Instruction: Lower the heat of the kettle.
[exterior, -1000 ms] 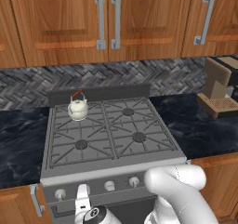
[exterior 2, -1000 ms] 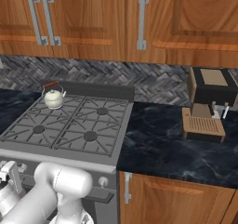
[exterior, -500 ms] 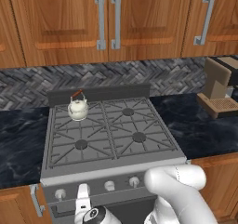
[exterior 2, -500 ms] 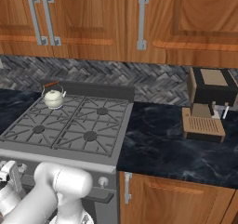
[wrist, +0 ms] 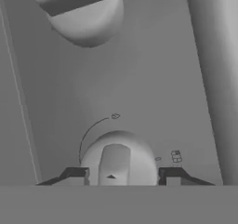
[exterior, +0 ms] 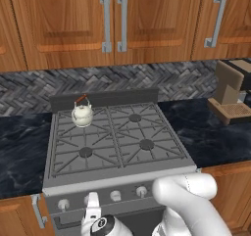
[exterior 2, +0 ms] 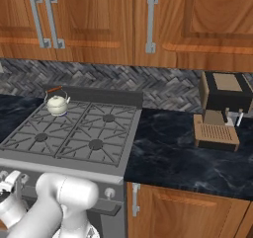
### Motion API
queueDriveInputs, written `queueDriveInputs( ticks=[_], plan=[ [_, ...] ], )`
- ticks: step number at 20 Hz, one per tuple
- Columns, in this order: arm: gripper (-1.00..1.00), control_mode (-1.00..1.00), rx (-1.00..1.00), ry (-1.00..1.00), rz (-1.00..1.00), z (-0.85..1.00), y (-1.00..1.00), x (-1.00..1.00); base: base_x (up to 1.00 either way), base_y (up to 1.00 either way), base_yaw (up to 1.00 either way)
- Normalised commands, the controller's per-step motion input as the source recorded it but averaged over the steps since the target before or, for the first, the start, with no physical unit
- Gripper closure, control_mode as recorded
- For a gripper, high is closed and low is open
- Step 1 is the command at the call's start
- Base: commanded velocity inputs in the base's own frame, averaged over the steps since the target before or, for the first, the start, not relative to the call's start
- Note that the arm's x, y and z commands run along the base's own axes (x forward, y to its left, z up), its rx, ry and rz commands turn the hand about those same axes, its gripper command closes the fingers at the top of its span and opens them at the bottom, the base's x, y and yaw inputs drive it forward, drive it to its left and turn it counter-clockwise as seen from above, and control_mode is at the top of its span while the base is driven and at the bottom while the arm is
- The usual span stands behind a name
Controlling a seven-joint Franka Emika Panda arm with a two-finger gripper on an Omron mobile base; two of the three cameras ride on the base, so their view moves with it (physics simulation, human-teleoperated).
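Change: only the gripper end of the arm shifted slightly across the base views, arm still low
Claw: gripper (wrist: 123, 179) open around a stove knob (wrist: 118, 160), one dark fingertip on either side of it
Kettle: kettle (exterior: 82, 114) sat on the back-left burner of the stove (exterior: 142, 159), handle up
Neighbour: a second knob (wrist: 81, 11) seen further along the front panel
Side: coffee machine (exterior 2: 222, 108) parked on the dark counter (exterior 2: 173, 153)

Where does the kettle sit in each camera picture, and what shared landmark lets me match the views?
Left base view: the kettle stands on the stove's rear left burner, upper left of centre.
Right base view: the kettle is at the left, on the far left burner.
Hand view: not in it; a stove knob sits between the jaws.
Shared landmark: the stove grate.
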Motion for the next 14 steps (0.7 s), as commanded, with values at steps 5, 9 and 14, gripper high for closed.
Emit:
queueDriveInputs(
  ticks=[5,9,14],
  plan=[
    [1.0,-1.0,0.44,-0.02,0.0,0.0,-0.07,0.0,0.0,0.0,0.0],
    [1.0,-1.0,0.46,0.0,0.0,0.03,-0.1,0.0,0.0,0.0,0.0],
    [1.0,-1.0,0.46,-0.01,0.0,0.13,-0.09,0.0,0.0,0.0,0.0]
  ],
)
